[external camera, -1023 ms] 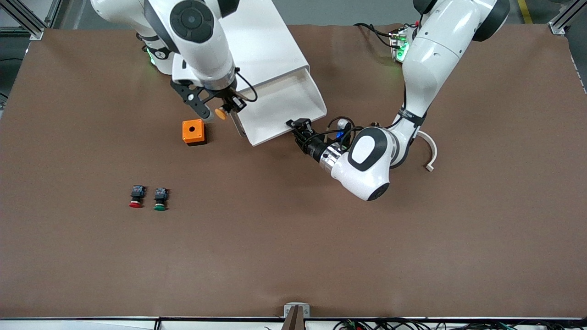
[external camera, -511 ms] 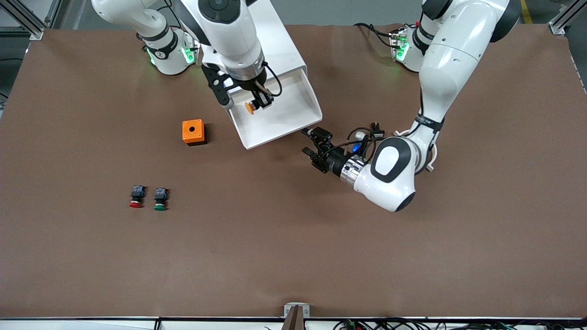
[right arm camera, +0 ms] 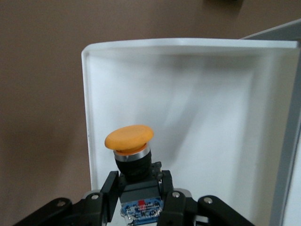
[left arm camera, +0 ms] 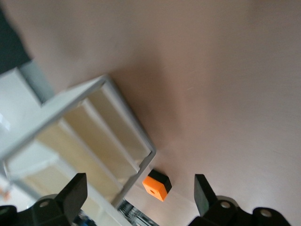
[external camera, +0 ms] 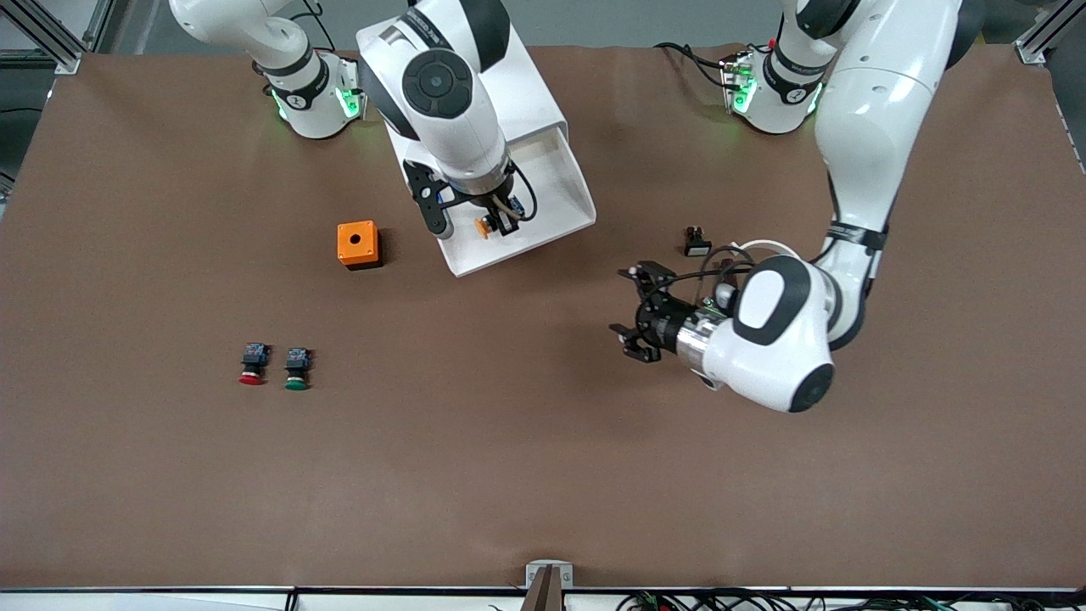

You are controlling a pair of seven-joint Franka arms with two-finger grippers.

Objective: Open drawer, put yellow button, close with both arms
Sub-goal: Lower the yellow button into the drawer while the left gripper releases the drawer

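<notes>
Brown matting covers the table (external camera: 509, 475). Toward the right arm's end, a red-capped button (external camera: 252, 363) and a green-capped button (external camera: 297, 368) lie side by side, nearer the front camera than the small orange box (external camera: 357, 244) with its round hole.

Beside that box stands the white cabinet (external camera: 501, 85), with the drawer (external camera: 556, 222) pulled out toward the front camera; its white tray shows bare floor around the gripper. In the left wrist view the cabinet's open face reveals pale beige drawer fronts (left arm camera: 101, 136), and the orange box (left arm camera: 156, 184) appears past its corner.

The right gripper (external camera: 492, 222) hangs over the open drawer, its fingers (right arm camera: 165, 189) clamped on the black-and-blue body of the yellow button (right arm camera: 129, 141). The yellow-orange cap points away from the wrist, over the tray's white floor close to the drawer's front wall (right arm camera: 188, 43). Whether the button touches the floor cannot be told.

A small black part (external camera: 696, 243) lies on the mat toward the left arm's end. The left gripper (external camera: 638, 314) is over bare mat, well apart from the drawer, its fingers (left arm camera: 203, 192) spread wide and holding nothing.
</notes>
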